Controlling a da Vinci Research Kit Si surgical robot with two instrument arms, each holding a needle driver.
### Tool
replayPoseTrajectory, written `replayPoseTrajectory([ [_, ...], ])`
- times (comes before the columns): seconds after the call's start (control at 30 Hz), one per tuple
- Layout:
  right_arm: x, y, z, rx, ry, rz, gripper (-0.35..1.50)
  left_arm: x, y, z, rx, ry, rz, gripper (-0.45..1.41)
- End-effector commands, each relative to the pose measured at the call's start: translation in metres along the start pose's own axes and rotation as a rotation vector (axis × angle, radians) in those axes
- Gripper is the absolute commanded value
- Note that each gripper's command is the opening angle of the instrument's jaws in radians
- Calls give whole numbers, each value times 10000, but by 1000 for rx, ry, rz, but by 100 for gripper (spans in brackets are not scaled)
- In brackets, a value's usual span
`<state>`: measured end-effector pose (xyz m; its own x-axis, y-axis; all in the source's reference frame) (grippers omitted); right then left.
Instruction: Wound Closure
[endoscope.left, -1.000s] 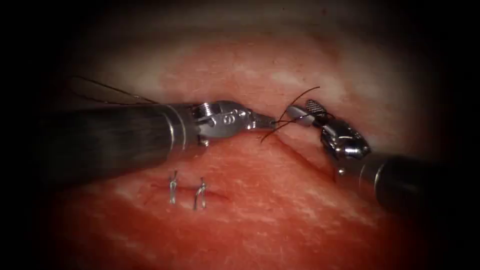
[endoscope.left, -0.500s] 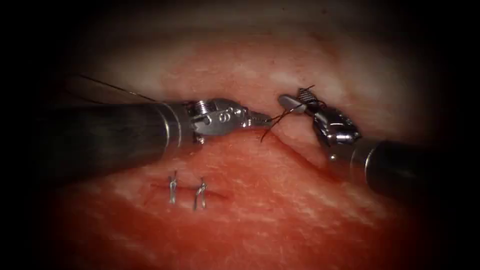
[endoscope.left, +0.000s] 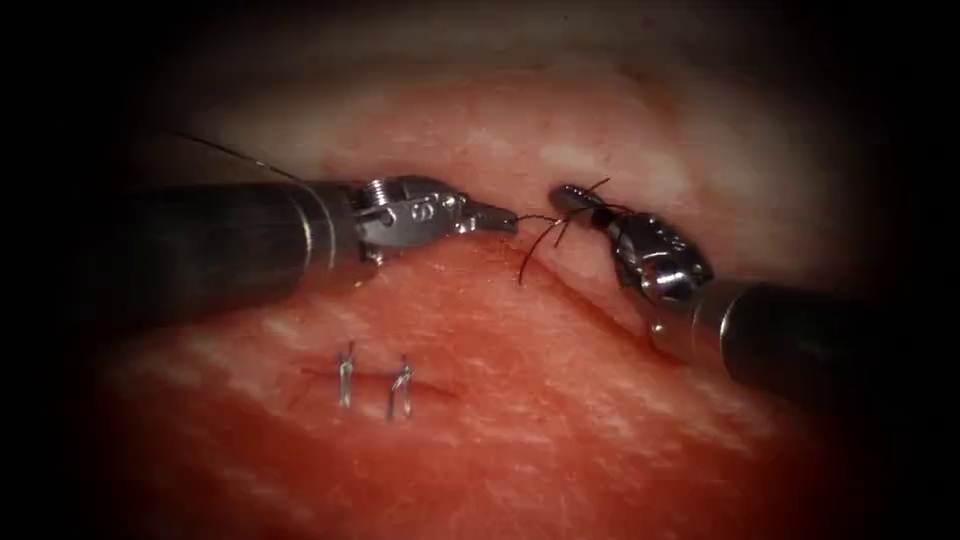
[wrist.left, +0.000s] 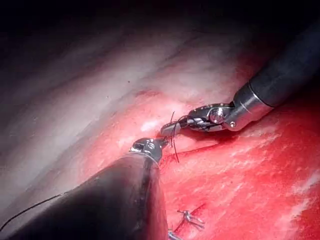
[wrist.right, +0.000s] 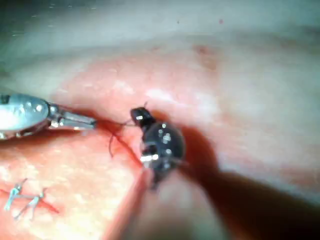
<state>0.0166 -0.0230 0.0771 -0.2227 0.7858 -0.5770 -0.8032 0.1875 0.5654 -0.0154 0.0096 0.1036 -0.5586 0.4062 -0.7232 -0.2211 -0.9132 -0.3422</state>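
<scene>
Black thread (endoscope.left: 538, 238) runs taut between my two tools over the cut (endoscope.left: 590, 305) in the tissue (endoscope.left: 560, 430). My left tool (endoscope.left: 497, 216) sits on the left side of the cut with its jaws clenched on one strand; half a second back it was a little nearer the cut, so I have drawn it away leftward. My right tool (endoscope.left: 570, 196) lies on the right side, jaws now closed on the thread where a second ago they stood apart with the ridged pad showing; short loose ends curl up and down from that grip. From the left wrist view the right tool (wrist.left: 172, 129) and left tool (wrist.left: 150, 146) nearly meet tip to tip, thread (wrist.left: 173, 135) crossing between them. The right wrist view shows the same: right tool (wrist.right: 137, 116), left tool (wrist.right: 82, 120), a dark strand (wrist.right: 114, 137) trailing onto the tissue. Needle: I cannot make one out. Two finished stitches (endoscope.left: 372, 382) sit on a smaller closed cut to the lower left. My judgement: this looks like a knot being worked at the upper end of the cut, while the run of the cut down to the right is still unstitched, so most of the closing remains.
</scene>
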Motion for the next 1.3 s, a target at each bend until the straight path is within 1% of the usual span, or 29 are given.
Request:
replayPoseTrajectory([
  [0.03,-9,-11,3,11,-1,2,-35,-2,-8,7,5,-3,-11,-45],
  [0.17,-15,-26,-7,36,-5,-8,-35,-3,-40,8,22,-15,-33,-45],
  [0.2,-18,-34,-9,41,-4,-20,-35,-5,-61,13,33,-25,-39,-45],
  [0.23,-18,-34,-9,41,-4,-20,-35,-5,-61,13,33,-25,-39,-45],
  [0.27,-22,-39,-10,51,-4,-26,-35,-8,-78,18,40,-30,-54,-45],
  [0.3,-25,-42,-10,53,-9,-28,-35,-9,-87,21,42,-34,-56,-45],
  [0.43,-35,-45,-9,54,-26,-35,-35,-10,-126,35,54,-37,-82,-45],
  [0.47,-41,-46,-8,56,-37,-40,-35,-10,-141,39,59,-38,-86,-45],
  [0.6,-54,-46,-9,57,-55,-50,-35,-4,-179,42,75,-32,-109,-45],
  [0.8,-60,-50,-11,66,-69,-54,-35,11,-224,37,139,46,-148,-45],
  [0.9,-61,-54,-15,72,-74,-54,-35,15,-247,32,213,146,-173,-45],
  [1.07,-64,-62,-19,84,-82,-60,-35,15,-269,33,312,256,-193,-45],
  [1.1,-65,-65,-20,85,-84,-66,-35,16,-277,35,349,288,-194,-45],
  [1.27,-67,-71,-22,94,-88,-71,-35,20,-298,40,401,377,-201,-45],
  [1.3,-68,-73,-24,95,-91,-78,-35,22,-308,43,414,397,-202,-45],
])
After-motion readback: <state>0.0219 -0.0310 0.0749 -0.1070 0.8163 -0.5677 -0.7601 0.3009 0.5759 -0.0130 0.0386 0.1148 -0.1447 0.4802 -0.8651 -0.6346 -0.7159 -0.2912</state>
